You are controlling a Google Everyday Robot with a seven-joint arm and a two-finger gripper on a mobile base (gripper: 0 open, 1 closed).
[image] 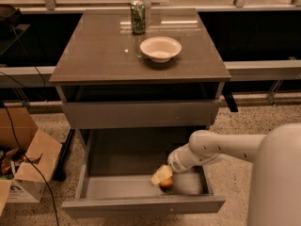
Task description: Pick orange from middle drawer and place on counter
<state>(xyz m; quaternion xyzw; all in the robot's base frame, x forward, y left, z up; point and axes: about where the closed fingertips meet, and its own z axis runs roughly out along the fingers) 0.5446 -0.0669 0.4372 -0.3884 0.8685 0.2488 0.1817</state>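
The middle drawer (pixel 117 173) is pulled open below the counter (pixel 99 51). The orange (pixel 166 183) lies on the drawer floor near the front right, partly hidden by the gripper. My gripper (pixel 162 176) reaches down into the drawer from the right, its pale yellow fingertips right over the orange. The white arm (pixel 221 147) runs from the right edge of the view.
A white bowl (pixel 160 48) and a green can (pixel 138 17) stand on the counter. A closed grey drawer front (pixel 141 113) is above the open one. Cardboard boxes (pixel 23 168) and a black cable lie on the floor at left.
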